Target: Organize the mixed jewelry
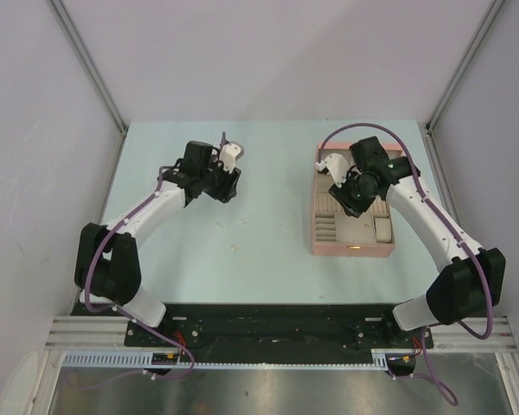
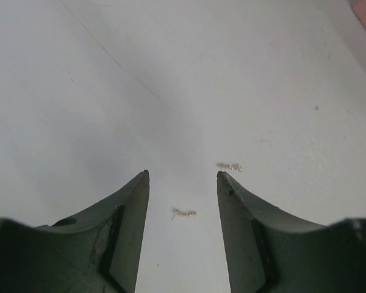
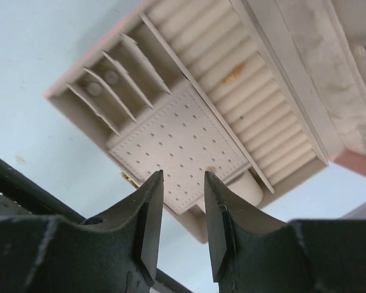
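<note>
Two tiny metallic jewelry pieces lie on the pale table in the left wrist view: one [image 2: 184, 213] between my left fingers, the other [image 2: 229, 166] just past the right fingertip. My left gripper [image 2: 183, 174] is open and empty above them; it also shows in the top view [image 1: 227, 188]. My right gripper [image 3: 183, 173] is open and empty over the open pink box [image 1: 322, 242]. A gold piece [image 3: 234, 75] lies in the ring rolls and a gold stud [image 3: 210, 168] sits on the perforated panel. A small cream piece [image 3: 249, 188] lies in a corner compartment.
Another speck [image 1: 233, 247] lies on the table between the arms. The box's gold clasp [image 1: 356, 248] faces the near edge. Its slotted compartments [image 3: 104, 82] hold small pale round bits. Grey walls close in the table on three sides.
</note>
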Available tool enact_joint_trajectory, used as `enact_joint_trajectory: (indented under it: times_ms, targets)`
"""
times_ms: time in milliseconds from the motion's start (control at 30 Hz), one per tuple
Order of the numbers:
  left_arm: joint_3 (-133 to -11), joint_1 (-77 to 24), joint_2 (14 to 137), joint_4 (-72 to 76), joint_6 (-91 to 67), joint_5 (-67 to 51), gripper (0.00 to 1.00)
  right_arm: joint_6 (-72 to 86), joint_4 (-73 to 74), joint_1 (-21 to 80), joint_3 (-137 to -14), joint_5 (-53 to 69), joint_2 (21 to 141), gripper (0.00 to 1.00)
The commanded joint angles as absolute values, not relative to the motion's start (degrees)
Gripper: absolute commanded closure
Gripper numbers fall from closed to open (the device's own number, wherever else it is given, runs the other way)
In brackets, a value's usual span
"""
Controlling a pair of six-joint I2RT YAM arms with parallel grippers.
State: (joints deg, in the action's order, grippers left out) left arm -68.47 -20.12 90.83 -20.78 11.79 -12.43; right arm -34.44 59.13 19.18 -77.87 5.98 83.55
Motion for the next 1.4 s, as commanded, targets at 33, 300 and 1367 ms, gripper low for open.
enact_joint_trajectory:
  times_ms: [33,300,1367]
  targets:
    - [-63.4,-20.0,86.1,-24.0,20.3,-18.8,0.46,-31.0,54.5,22.1,-79.9,13.4,80.7,0.62]
    - [-58.7,-22.0,85.3,-28.7,23.7,-22.2,0.45,-28.0,51.1,23.0,-78.9,22.1,80.4,0.61]
    - [-46.1,-26.9,87.2,-21.0,31.5,-18.5,0.59,-27.8,49.3,23.6,-71.8,22.3,76.4,0.61]
